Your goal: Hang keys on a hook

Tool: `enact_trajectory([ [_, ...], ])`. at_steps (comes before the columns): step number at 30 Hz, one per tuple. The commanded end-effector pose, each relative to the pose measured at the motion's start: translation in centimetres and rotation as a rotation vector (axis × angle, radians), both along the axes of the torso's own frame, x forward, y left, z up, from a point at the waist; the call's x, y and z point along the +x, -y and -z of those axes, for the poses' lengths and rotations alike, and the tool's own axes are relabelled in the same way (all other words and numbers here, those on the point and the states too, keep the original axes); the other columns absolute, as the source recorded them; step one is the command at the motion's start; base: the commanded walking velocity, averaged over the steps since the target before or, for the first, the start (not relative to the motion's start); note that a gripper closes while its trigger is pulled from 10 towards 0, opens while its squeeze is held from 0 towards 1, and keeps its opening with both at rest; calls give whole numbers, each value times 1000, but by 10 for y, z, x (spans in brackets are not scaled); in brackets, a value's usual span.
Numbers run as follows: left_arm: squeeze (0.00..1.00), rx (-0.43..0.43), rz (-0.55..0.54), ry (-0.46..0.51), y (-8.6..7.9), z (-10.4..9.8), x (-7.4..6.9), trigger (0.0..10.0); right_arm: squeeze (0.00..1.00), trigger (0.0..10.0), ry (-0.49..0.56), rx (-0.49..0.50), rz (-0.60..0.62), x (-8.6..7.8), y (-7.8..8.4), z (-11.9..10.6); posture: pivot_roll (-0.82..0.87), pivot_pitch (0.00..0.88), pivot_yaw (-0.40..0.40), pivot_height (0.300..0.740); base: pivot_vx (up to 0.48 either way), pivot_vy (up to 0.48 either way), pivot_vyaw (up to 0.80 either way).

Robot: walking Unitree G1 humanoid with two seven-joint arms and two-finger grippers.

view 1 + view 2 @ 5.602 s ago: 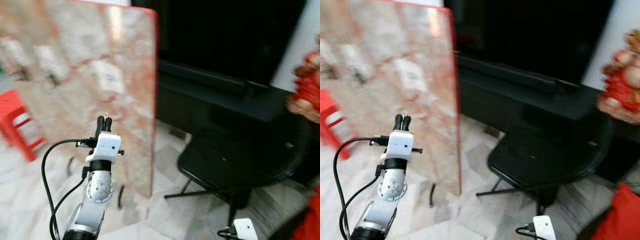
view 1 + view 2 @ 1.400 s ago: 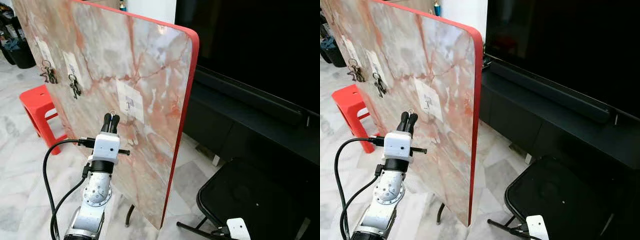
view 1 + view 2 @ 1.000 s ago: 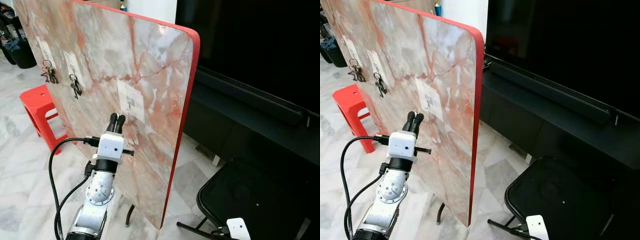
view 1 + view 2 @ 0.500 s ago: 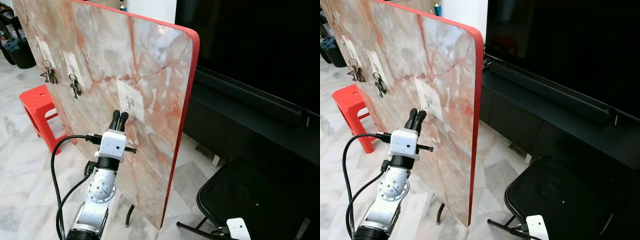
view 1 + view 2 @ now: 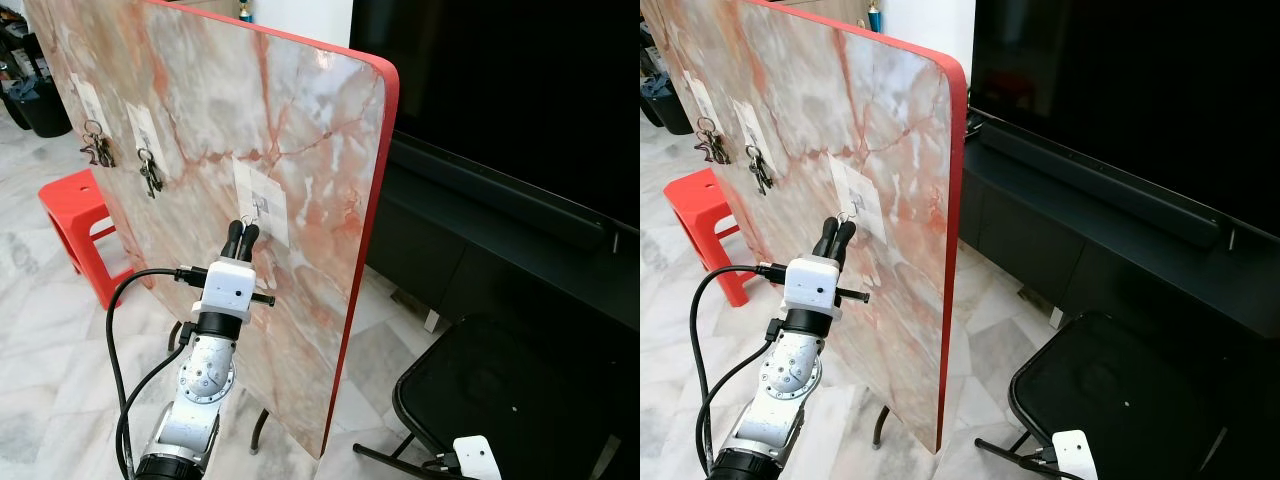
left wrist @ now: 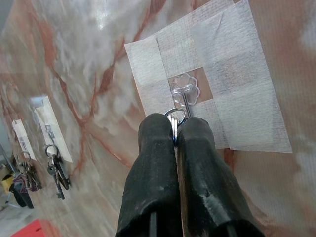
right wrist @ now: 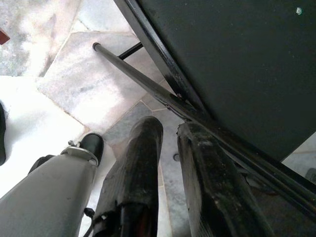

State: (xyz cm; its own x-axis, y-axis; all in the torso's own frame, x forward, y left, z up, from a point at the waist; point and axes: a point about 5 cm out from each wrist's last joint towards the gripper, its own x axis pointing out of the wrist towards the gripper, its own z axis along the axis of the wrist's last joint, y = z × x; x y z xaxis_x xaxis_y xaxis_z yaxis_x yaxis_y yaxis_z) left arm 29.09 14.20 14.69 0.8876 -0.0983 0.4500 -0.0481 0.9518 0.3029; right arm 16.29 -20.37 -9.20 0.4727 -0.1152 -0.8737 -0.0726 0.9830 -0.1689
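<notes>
**Q:** Which step is in hand?

**A:** The approach to the hook. The left tool (image 5: 243, 230) is raised against the marbled board (image 5: 330, 130), its two black fingers pressed together on a thin metal key ring (image 6: 176, 117). The ring protrudes from the fingertips and sits just below the clear plastic hook (image 6: 184, 91). Whether ring and hook touch cannot be determined. The keys below the ring are hidden by the fingers. The right tool (image 7: 168, 129) hangs idle beside the black stool (image 5: 1110, 390); its fingers stand slightly apart and hold nothing.

**Q:** What does the next move call for?

**A:** Probably a small lift, so that the ring clears the hook tip, then a short lowering onto it before release. Alignment matters: the ring opening is narrow.

**Q:** Materials and shapes?

**A:**
- Board: an upturned table top, glossy pink-veined marble pattern, rounded red edge.
- Hook: transparent, flower-shaped base, stuck on bare board framed by matte white tape patches.
- Far left: two hooks already carry key bunches (image 5: 150, 172).
- Fingers: matte black, rounded tips.
</notes>
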Motion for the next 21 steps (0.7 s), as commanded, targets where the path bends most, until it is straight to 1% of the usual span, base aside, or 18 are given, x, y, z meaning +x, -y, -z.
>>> enact_trajectory([
  [1, 0, -9, -2, 4, 0, -2, 3, 10000, 0, 10000, 12, -10, 5, 3, 3, -2, -13, 0, -61, 740, 0, 0, 0],
  [21, 0, -4, 8, -31, 3, 1, 7, 10000, 0, 10000, 10, -12, 3, 3, 3, -2, -10, 0, -63, 740, 0, 0, 0],
])
